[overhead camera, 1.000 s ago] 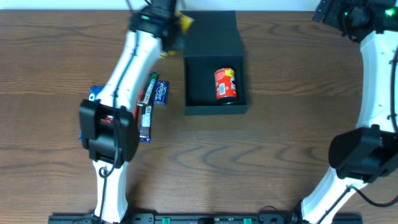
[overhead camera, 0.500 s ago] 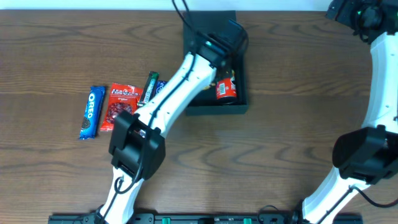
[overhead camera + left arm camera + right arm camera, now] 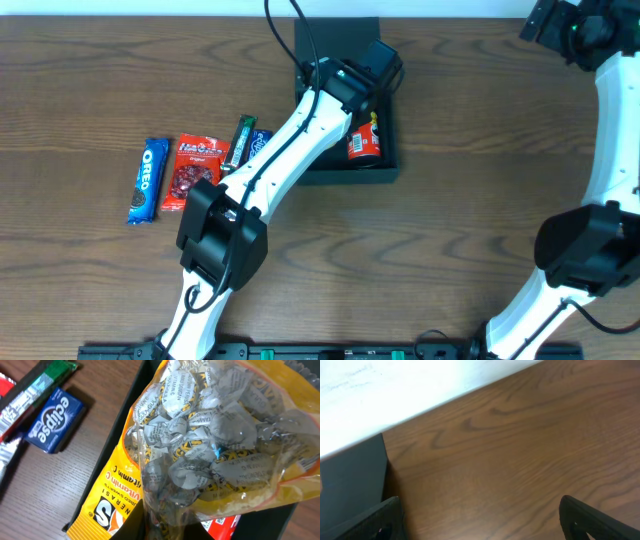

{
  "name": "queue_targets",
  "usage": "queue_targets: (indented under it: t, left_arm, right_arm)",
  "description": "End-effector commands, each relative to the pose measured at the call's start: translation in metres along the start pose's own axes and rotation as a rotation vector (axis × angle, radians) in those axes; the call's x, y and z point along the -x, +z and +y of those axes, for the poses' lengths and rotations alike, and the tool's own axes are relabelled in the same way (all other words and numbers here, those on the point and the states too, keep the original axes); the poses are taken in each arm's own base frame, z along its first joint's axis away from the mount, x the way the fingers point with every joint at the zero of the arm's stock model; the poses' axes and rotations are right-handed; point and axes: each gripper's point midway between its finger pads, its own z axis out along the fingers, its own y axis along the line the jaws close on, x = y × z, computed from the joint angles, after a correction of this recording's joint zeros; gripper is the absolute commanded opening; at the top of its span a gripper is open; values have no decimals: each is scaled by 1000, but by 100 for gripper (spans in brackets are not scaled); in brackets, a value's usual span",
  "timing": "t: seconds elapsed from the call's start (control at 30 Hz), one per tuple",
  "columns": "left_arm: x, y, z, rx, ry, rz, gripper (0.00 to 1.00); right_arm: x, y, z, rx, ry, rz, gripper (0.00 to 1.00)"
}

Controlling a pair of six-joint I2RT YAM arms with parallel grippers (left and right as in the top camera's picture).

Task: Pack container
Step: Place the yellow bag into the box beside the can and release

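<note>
Oreo pack point(image 3: 147, 180): the item farthest from my left gripper point(image 3: 377, 64), lying flat on the table point(image 3: 450, 250) well off to that gripper's left.
Red snack packet point(image 3: 190, 172): just beside the Oreo pack, on the side nearer the left gripper.
Green bar point(image 3: 241, 141): closer again, lying between the red snack packet and the container point(image 3: 347, 176).
Eclipse gum point(image 3: 54, 421): a blue pack right beside the green bar and just outside the container's left wall, below and to the left of my left gripper.
Left gripper: over the open container, clamped almost fully closed on the candy bag point(image 3: 200, 445). The bag fills my wrist view, so I can't make out the fingers themselves.
Candy bag: yellow and clear, full of wrapped sweets, hanging from the left gripper over the container's inside.
Container: dark square box on the table directly beneath the left gripper, its flap lid laid open on the far side.
Red can point(image 3: 363, 143): on its side inside the container, nearer me than the left gripper.
Right gripper point(image 3: 480, 510): far to the right, jaws spread wide with nothing between them, bare table beneath, and a dark corner of the container off to its left.
</note>
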Motion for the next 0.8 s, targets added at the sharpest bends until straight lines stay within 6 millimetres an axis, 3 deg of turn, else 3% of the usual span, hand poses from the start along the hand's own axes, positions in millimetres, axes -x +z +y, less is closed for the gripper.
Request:
queue_targets:
  t: [0.0,0.3,0.33,0.37,0.43,0.47,0.53,0.63,0.77]
  left_arm:
    - [1,3,10,36,-67,-24,6]
    - [-6,10,12,42,-61,-2,6]
    - [-7,10,10,33,-62,7,11]
    - [-8,10,8,26,-64,14,24]
    - [-8,10,6,15,-54,12,76]
    - [-7,10,4,8,-39,9,87]
    - [-5,10,2,-1,-12,5,96]
    - [-4,9,0,-10,4,-1,88]
    - [-1,9,-5,-30,58,-13,58]
  right_arm:
    - [-5,5,-2,-5,15,20,99]
    - [-5,5,-3,-6,15,22,99]
    - [-5,5,-3,-6,16,22,99]
    - [-5,5,-3,-6,16,22,99]
    - [-5,5,-3,-6,16,22,99]
    - [-5,5,-3,-6,16,22,99]
    - [-5,5,-3,-6,15,20,99]
    - [-5,5,-3,-6,15,20,99]
    - [-5,5,-3,-6,15,20,99]
